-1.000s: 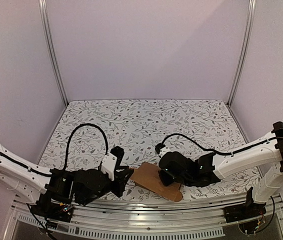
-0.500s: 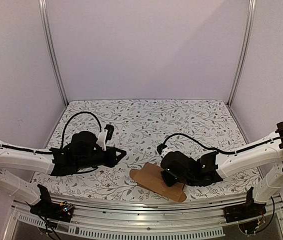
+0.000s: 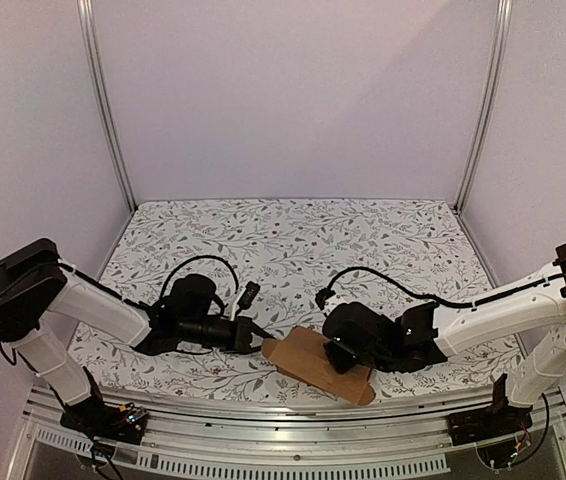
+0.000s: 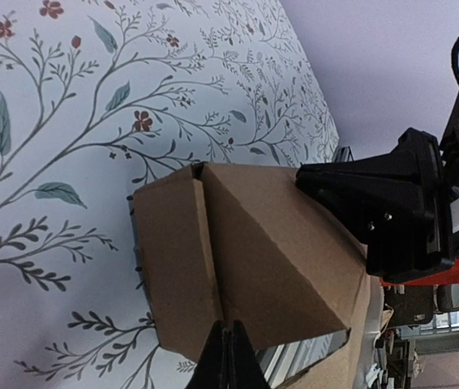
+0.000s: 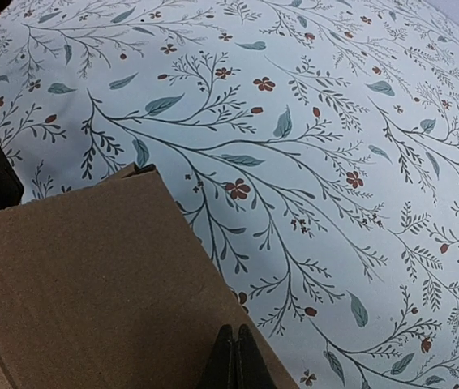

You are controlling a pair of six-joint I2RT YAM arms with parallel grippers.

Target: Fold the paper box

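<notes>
On the floral tabletop point(image 3: 293, 240), the paper box point(image 3: 298, 360) lies partly folded. At its left end the left fingers point(image 3: 261, 337), closed and empty, butt the flap, probably to tuck it. On its top the right fingers point(image 3: 336, 358), also closed, press down, likely pinning it against sliding.

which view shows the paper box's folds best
Left wrist: the paper box sits large in frame, its crease and raised panels plain. Top external shows it small; right wrist shows just one flat corner.
</notes>
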